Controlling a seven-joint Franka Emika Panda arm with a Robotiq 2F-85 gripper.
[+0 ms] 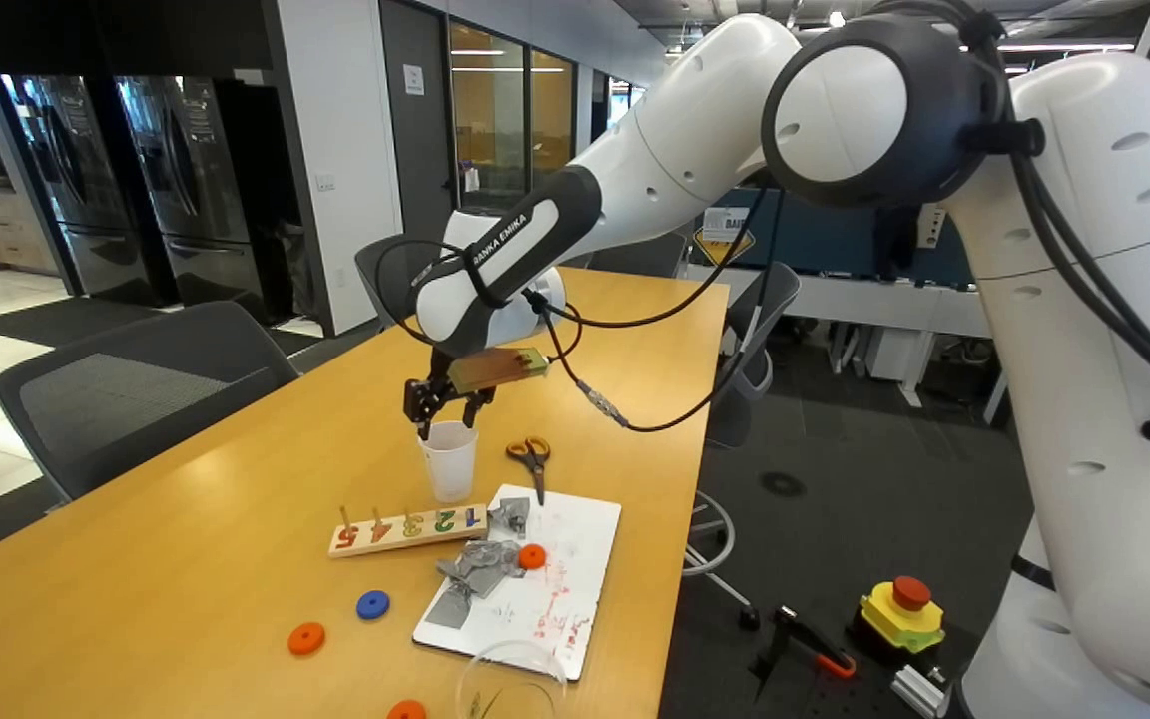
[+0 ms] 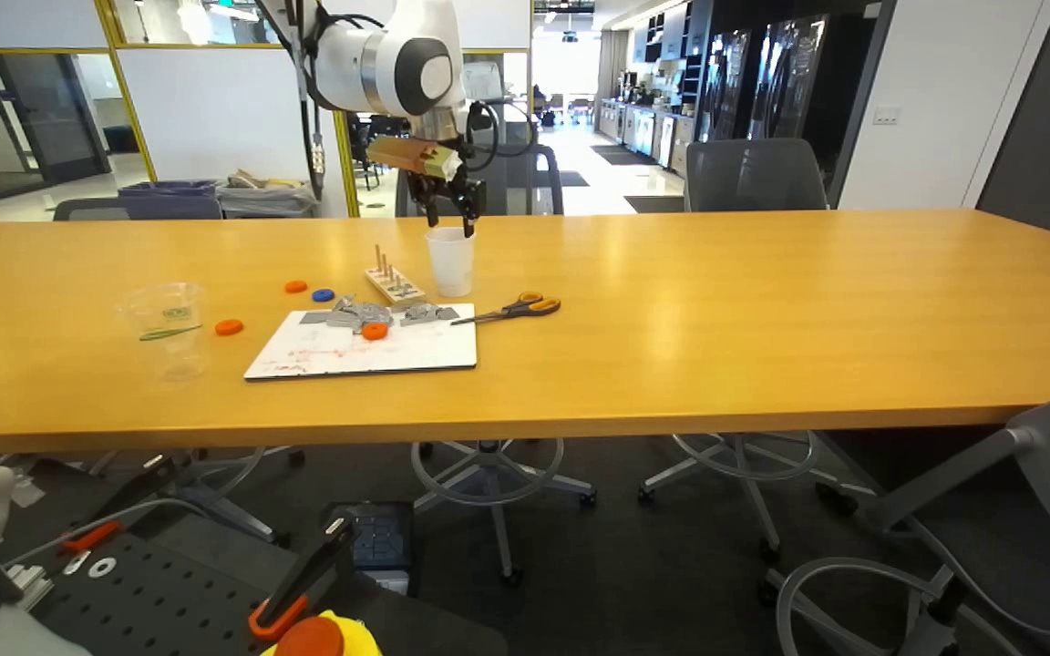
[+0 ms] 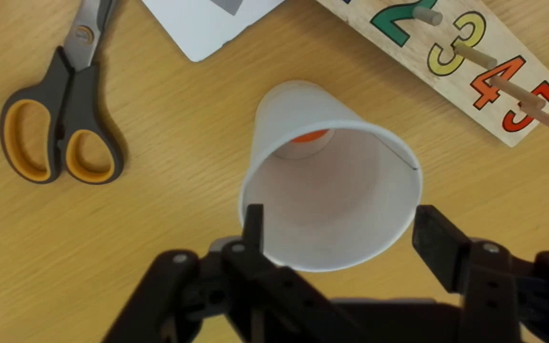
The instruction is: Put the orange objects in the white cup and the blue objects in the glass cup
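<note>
My gripper (image 1: 447, 424) is open and empty at the rim of the white cup (image 1: 451, 464), its fingers spread on either side of the mouth; the wrist view shows the same gripper (image 3: 340, 209) and cup (image 3: 298, 107). One orange disc (image 3: 310, 136) lies at the bottom inside the white cup. Outside it, orange discs lie on the table (image 1: 306, 639), near the glass cup (image 2: 229, 327) and on the whiteboard (image 1: 532, 556). A blue disc (image 1: 372, 604) lies on the table, also visible here (image 2: 323, 295). The glass cup (image 2: 165, 319) stands upright near the discs, cut off in an exterior view (image 1: 511, 689).
A wooden number board (image 1: 405, 531) with upright pegs stands beside the white cup. Scissors (image 1: 532, 457) lie on the cup's other side, tips over the whiteboard (image 1: 555, 599). Crumpled grey tape (image 1: 483, 567) lies on the whiteboard. Chairs surround the table (image 2: 716, 301).
</note>
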